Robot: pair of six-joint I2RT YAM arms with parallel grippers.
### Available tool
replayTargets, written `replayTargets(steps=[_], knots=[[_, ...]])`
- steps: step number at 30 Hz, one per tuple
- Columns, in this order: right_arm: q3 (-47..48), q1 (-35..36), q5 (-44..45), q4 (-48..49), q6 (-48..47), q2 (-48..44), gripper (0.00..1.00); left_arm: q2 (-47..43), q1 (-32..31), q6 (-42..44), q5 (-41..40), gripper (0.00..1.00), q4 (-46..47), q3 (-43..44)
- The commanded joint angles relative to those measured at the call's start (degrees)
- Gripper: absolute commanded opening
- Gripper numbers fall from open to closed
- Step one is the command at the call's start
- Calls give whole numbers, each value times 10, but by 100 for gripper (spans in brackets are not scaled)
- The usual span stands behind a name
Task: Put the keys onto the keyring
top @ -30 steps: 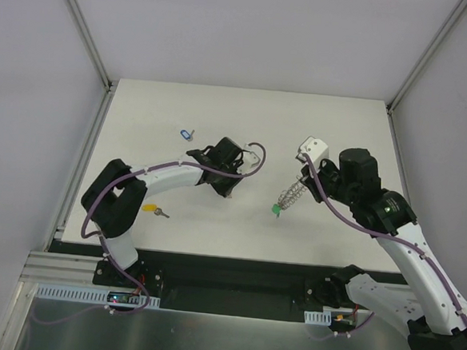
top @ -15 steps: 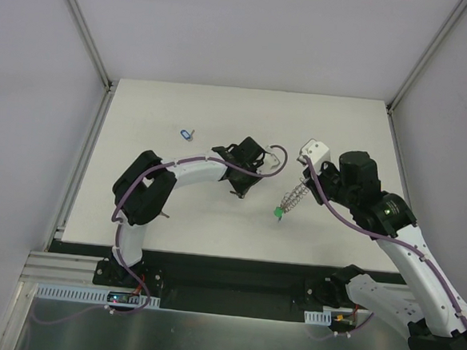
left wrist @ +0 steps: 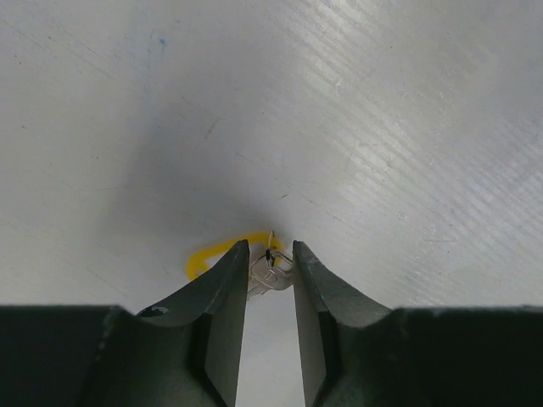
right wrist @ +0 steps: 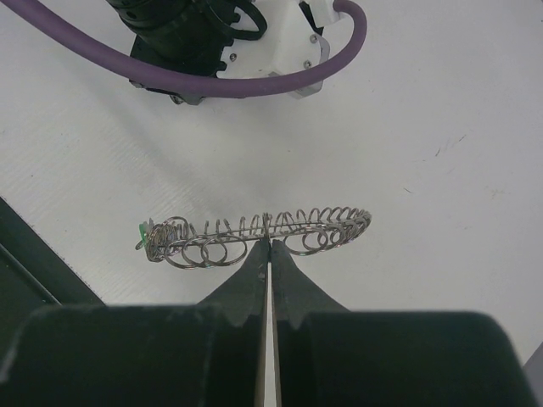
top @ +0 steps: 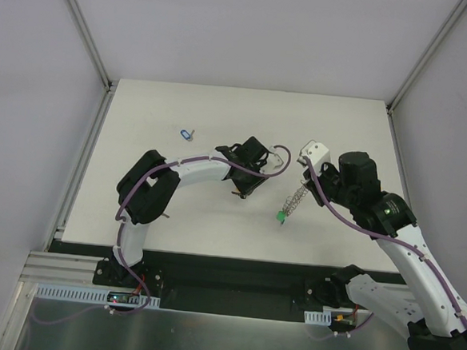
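Nearest you, a green key (top: 280, 217) sits at the near end of the keyring (top: 294, 198), caught in its coil. Whether that end touches the white table (top: 341, 126) you cannot tell.

Your right gripper (right wrist: 269, 243) has its jaws pressed fully together on the keyring's wire rim. It grips about midway along the edge facing its wrist camera and holds the ring edge-on. From that camera the green key is at the keyring's left tip.

To the left of the keyring, near it but not touching, your left gripper (left wrist: 271, 254) points down at the table. Its jaws stand a little apart. In the gap at their tips lies a small wire loop (left wrist: 271, 275), with the head of a yellow key (left wrist: 208, 253) showing just past the left finger. Whether the tips still press the loop you cannot tell from here.

Farther back and left of the keyring, well apart from it, a blue key (top: 187, 133) lies alone on the table, beyond the left arm's wrist.
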Motion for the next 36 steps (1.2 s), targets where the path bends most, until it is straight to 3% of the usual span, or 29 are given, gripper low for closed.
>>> replayTargets(steps=[1,8,17,25,31,36], knots=[[18,-3,-7,12,5,-4,1,-27,-7,-12,-24,30,-9,17],[29,-4,-17,5,5,-3,1,-118,1,-38,-57,40,16,-7],[54,-3,-84,2,8,26,1,-320,56,-86,-29,52,128,-148],[76,-3,-202,11,12,57,1,-493,85,-49,123,72,279,-289],[99,0,-290,26,13,83,1,-535,85,-34,302,74,329,-296],[120,18,-313,28,11,106,1,-516,84,-29,392,71,339,-273]])
